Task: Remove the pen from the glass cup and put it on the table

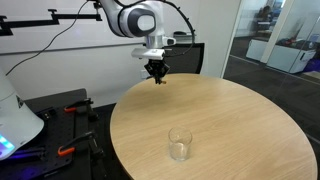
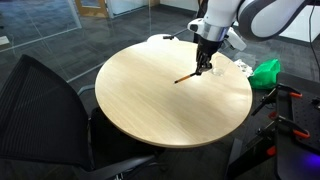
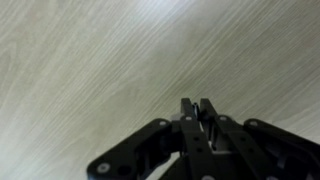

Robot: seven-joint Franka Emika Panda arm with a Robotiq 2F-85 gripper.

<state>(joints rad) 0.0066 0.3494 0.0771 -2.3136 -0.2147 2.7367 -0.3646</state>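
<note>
Hovering low over the table (image 1: 230,120), that's me, and I'll sweep across from the left. In an exterior view, a white rounded housing (image 1: 14,115) sits at the left edge, beside dark gear with orange-handled clamps (image 1: 72,110). Then comes the light wood top, with my claw (image 1: 157,76) hanging just above its far side. Nearer the camera stands the glass cup (image 1: 180,146), upright, clear and well apart from me. Over to an exterior view from another angle: a black mesh chair (image 2: 45,105) is on the left, close against the table's edge. Next comes the round top, and there's the pen (image 2: 186,77), out of the cup. It's a thin orange stick slanting over the wood, its lower end pointing left and its upper end right at my fingertips. Just to the right of me a bright green object (image 2: 266,71) lies near the table's rim. In the wrist view my two black fingers (image 3: 187,108) are pressed almost together above the wood grain. They seem to be pinching the pen's upper end, though the stick itself is hidden from that camera, so I can't be sure.
</note>
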